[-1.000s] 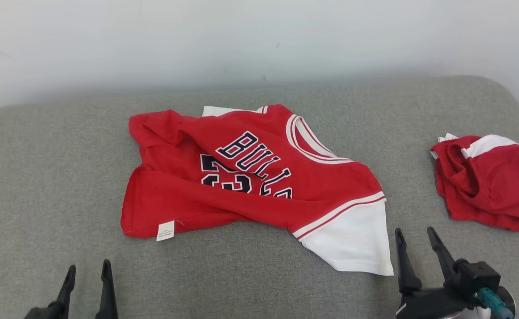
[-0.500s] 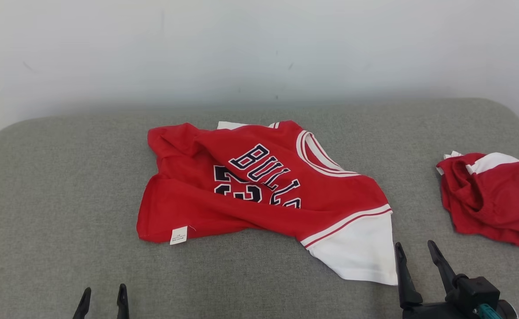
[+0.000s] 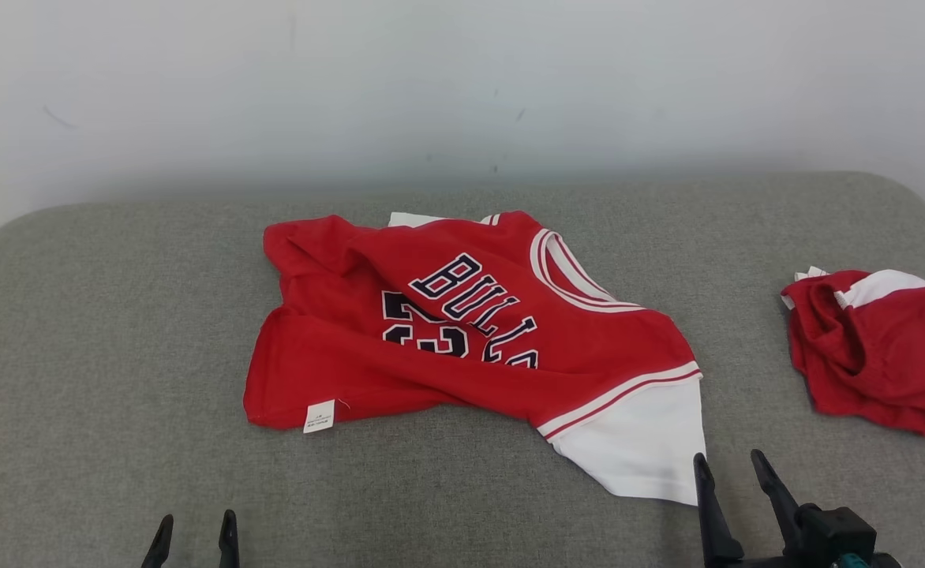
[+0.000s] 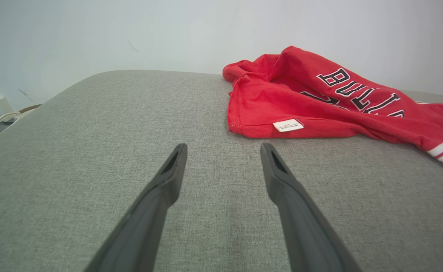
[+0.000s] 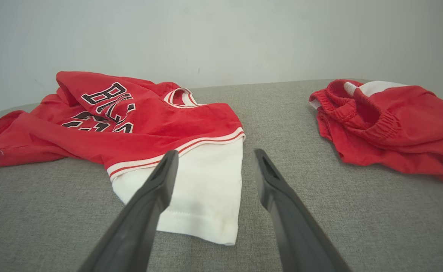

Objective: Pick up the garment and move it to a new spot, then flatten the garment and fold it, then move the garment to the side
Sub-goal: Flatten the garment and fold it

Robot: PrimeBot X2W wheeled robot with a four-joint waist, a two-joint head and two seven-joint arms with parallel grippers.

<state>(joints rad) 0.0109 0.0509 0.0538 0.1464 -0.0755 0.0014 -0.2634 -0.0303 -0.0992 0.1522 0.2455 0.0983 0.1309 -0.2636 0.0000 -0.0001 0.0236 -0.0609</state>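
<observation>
The garment is a red jersey with dark BULLS lettering, a white-trimmed collar and a white sleeve. It lies rumpled in the middle of the grey cushion. My left gripper is open low at the left, short of the jersey's hem and its white label. In the left wrist view, the left gripper points at bare cushion, with the jersey up to the right. My right gripper is open just right of the sleeve's corner. In the right wrist view, the right gripper frames the sleeve.
A second bunched garment, red with a white band, lies at the cushion's right edge, and the right wrist view shows this garment with its elastic waistband. A pale wall rises behind the cushion. Bare cushion lies left of the jersey and in front of it.
The head view has shifted, so everything sits lower and further right in it. The jersey lies as before. Both grippers stay open, the right one now closer to the white sleeve.
</observation>
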